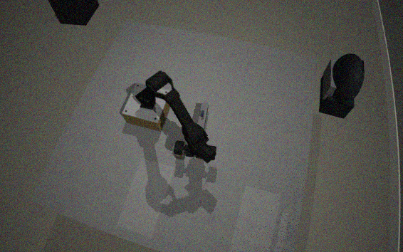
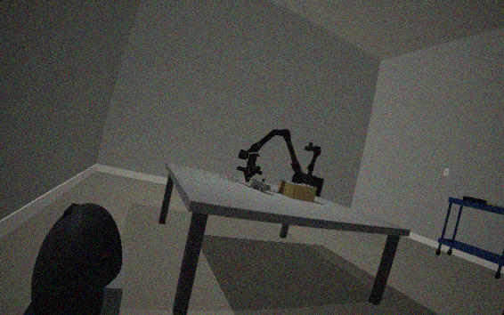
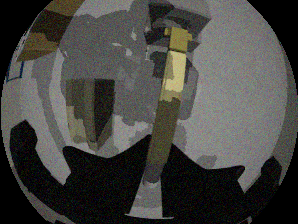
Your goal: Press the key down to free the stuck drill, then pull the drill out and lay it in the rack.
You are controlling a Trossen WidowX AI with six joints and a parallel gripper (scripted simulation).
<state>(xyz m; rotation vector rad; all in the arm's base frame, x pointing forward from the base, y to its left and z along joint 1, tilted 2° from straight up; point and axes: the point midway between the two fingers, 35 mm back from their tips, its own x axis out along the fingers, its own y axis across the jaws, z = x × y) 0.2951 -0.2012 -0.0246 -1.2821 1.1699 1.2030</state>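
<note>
My gripper (image 3: pixel 156 139) (image 1: pixel 194 153) (image 2: pixel 247 178) is shut on the drill (image 3: pixel 165 122), a long tan bar with a brighter yellow far end. The bar runs away from the fingers and its wider end piece shows uncovered beside the grey block (image 3: pixel 194 19) (image 1: pixel 197 111) (image 2: pixel 259 183). Whether that end still touches the block I cannot tell. The block carries a small bluish mark in the top view. A tan, open box-like piece (image 3: pixel 89 112), which looks like the rack, stands left of the drill in the wrist view. The key cannot be made out.
A yellow-sided box with a white top (image 1: pixel 142 122) (image 2: pixel 300 191) stands by the arm's base, and its side shows at the upper left of the wrist view. A dark upright shape (image 2: pixel 315 157) stands behind it. The table (image 2: pixel 294 219) has dark legs. A blue cart (image 2: pixel 472 248) is at the far right.
</note>
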